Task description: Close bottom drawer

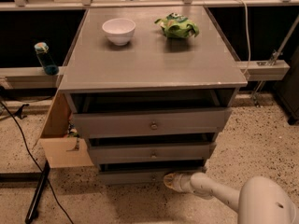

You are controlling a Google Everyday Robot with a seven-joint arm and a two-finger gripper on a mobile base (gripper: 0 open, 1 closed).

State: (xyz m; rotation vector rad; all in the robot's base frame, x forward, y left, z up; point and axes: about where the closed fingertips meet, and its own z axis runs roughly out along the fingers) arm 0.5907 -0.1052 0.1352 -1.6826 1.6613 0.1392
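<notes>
The grey wooden cabinet (pixel 149 64) has three drawers, all pulled out a little. The bottom drawer (pixel 131 176) is the lowest one, a low flat grey front near the floor with a dark gap above it. Its knob is just left of the arm's end. My gripper (pixel 169 180) sits at the end of the white arm (pixel 210 192) that comes in from the bottom right. It rests against the bottom drawer's front, right of the middle. The middle drawer (pixel 152 152) and the top drawer (pixel 152 122) stick out further above it.
A white bowl (pixel 118 31) and a green bag (pixel 177 25) sit on the cabinet top. An open cardboard box (pixel 63 139) stands at the cabinet's left. A blue bottle (pixel 46 59) stands on a ledge. Black cables (pixel 23 139) and a stand lie on the speckled floor.
</notes>
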